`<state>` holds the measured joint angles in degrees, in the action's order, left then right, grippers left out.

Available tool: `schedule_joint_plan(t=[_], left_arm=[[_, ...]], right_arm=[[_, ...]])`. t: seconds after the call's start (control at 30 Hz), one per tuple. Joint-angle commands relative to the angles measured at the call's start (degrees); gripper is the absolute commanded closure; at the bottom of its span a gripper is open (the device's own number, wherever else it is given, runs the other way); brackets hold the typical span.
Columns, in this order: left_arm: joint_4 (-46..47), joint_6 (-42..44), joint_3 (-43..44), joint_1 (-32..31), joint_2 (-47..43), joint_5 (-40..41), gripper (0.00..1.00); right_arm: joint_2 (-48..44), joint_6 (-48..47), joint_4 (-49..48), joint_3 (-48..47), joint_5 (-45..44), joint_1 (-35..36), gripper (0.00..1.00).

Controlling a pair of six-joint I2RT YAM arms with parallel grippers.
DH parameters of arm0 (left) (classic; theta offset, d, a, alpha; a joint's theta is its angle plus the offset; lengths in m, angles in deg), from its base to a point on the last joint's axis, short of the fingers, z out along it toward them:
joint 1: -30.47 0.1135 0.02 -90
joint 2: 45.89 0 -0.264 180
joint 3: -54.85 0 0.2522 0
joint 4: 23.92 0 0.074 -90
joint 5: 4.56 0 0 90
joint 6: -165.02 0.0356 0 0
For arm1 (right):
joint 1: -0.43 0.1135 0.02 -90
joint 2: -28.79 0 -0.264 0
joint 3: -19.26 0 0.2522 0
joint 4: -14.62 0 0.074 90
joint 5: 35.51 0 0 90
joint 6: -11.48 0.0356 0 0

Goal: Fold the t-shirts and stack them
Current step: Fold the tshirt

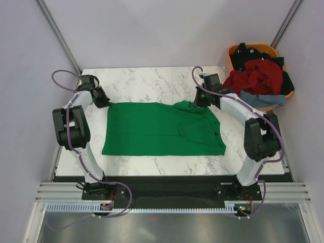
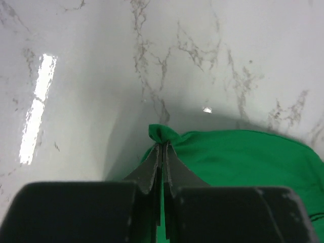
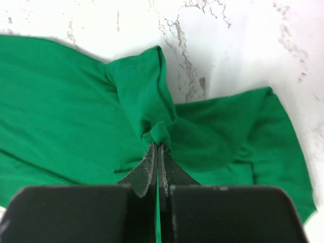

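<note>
Green shirt [image 1: 162,129] lies spread mid-table, long axis left to right. Left gripper [image 2: 162,146] is clamped on its far left corner. Right gripper [image 3: 157,146] is clamped on a bunched fold at the far edge, right of centre, with rumpled cloth beyond it. Both holds sit on the far edge, so the shirt lies wholly toward the bases; judged, a fold toward the near edge. Nothing rests on the shirt. Basket [image 1: 234,50], holding a red shirt [image 1: 255,76] and others, stands well apart at far right.

Bare marble table [image 1: 152,83] beyond green t-shirt [image 1: 157,129]; heaped orange basket [image 1: 233,53] crowds far-right corner, apparently just off tabletop.
</note>
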<state>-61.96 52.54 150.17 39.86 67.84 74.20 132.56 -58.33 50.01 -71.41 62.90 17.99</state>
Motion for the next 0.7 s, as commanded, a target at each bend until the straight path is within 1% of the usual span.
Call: schedule_joint_plan(t=[0.0, 0.13, 0.27, 0.47, 0.67], left_arm=[[0.2, -1.7, -2.1, -0.1, -9.4, -1.6, 0.98], [-0.9, -0.8, -5.0, -0.1, -13.5, -1.4, 0.98], [-1.2, -0.4, -9.8, -0.1, -18.0, -0.6, 0.98], [-1.1, -0.3, -15.4, -0.1, -22.1, 0.7, 0.98], [-1.3, 0.8, -19.0, 0.1, -25.4, 2.5, 0.98]], right_arm=[[-7.3, 0.0, -0.2, 4.5, -1.4, 0.1, 1.00], [-12.3, 0.2, -0.2, 10.1, -1.8, 0.1, 1.00], [-18.6, 0.7, 0.2, 15.4, -2.1, 0.2, 1.00], [-25.8, 1.1, 2.5, 18.6, -3.0, 0.2, 1.00], [-32.5, 1.3, 5.1, 22.1, -5.0, 0.2, 1.00]])
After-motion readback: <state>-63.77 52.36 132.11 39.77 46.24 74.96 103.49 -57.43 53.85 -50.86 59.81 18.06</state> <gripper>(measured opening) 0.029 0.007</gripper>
